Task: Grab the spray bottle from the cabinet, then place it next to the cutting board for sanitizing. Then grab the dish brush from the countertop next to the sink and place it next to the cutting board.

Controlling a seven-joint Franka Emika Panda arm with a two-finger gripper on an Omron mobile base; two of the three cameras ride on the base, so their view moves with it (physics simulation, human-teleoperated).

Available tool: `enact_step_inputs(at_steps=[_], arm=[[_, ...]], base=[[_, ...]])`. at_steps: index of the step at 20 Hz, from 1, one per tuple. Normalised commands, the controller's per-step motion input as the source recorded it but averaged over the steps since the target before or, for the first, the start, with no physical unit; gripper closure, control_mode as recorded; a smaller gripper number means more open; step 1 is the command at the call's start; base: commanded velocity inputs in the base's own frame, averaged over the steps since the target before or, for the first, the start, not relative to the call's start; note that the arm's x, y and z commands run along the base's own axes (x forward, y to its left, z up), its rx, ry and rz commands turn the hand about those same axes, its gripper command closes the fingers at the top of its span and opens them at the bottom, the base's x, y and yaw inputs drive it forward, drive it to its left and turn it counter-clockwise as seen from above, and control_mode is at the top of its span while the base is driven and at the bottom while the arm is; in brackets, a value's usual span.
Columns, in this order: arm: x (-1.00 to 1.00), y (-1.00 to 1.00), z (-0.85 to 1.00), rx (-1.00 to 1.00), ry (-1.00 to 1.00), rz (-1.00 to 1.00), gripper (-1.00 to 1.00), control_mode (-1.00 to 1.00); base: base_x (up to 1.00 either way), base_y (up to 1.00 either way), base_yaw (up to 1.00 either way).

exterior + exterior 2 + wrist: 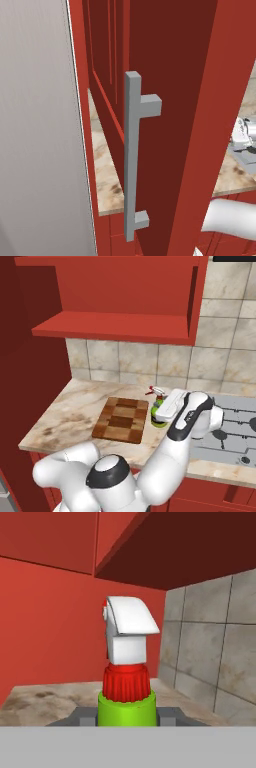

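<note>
The claw (127, 716) grips the green spray bottle (126, 677) just beside the cutting board (121, 419).

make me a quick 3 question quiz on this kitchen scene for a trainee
1. True or false: the gripper is closed on the spray bottle.
2. The bottle is on which side of the cutting board in the right base view? A) left B) right C) on top of it
3. What colour is the bottle's collar under the white nozzle?

Key: 1 true; 2 B; 3 red
</note>
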Motion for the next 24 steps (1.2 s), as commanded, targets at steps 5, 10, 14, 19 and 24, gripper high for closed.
enact_step_inputs(at_steps=[5, 10, 14, 19, 24], arm=[[0.45, 0.00, -0.47, 0.00, 0.00, 0.00, 1.00, -1.00], [0.33, -0.03, -0.47, 0.00, 0.00, 0.01, 1.00, -1.00], [0.28, -0.08, -0.48, 0.00, 0.00, 0.02, 1.00, -1.00], [0.25, -0.05, -0.48, 0.00, 0.00, 0.02, 1.00, -1.00], [0.16, -0.01, -0.47, 0.00, 0.00, 0.01, -1.00, -1.00]], base=[[0.00, 0.00, 0.00], [0.00, 0.00, 0.00], [0.00, 0.00, 0.00], [0.00, 0.00, 0.00], [0.00, 0.00, 0.00]])
